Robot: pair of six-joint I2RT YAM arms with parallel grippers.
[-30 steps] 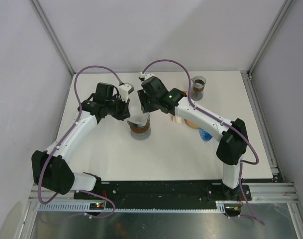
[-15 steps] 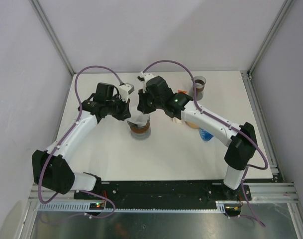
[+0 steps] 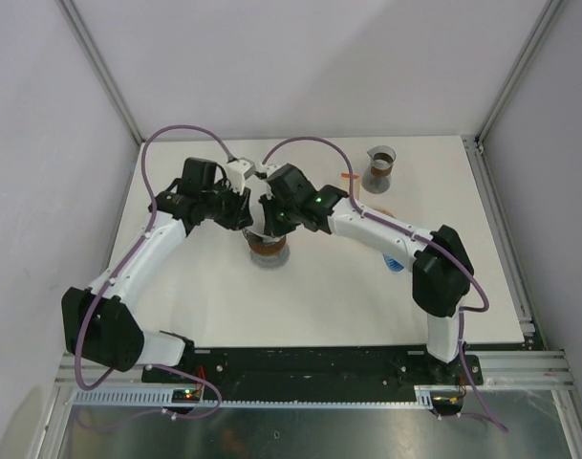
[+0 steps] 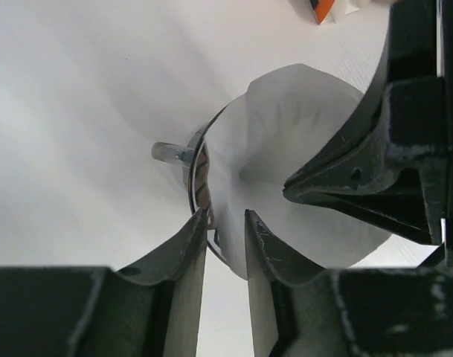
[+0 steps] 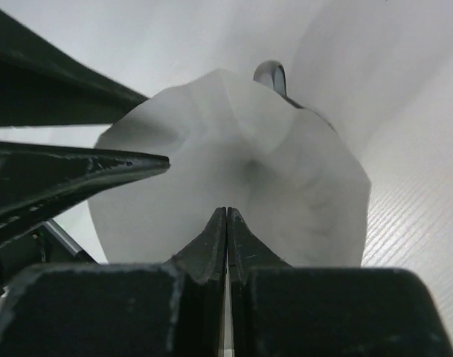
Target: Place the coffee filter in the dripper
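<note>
Coffee filter [image 4: 286, 126] is found seated in the glass dripper [image 4: 197, 160], opened into a cone but creased, with its edge flared past the rim. Left gripper [image 4: 225, 217] is set astride the rim, one finger outside the glass and one inside on the paper, jaws being opened. Paper and rim are judged to have been pinched together, presumably to steady the dripper and stop the filter turning, and are now being let go. Right gripper [image 5: 226, 214] is clenched on nothing, fingers pressed flat together and pointed into the cone's centre, apparently as a blunt probe for pressing paper down. Seating is judged nearly done; creases are yet to be flattened. Dripper is stood on the white table [image 3: 329, 296], well apart from a beaker [image 3: 380, 164] at the rear.
</note>
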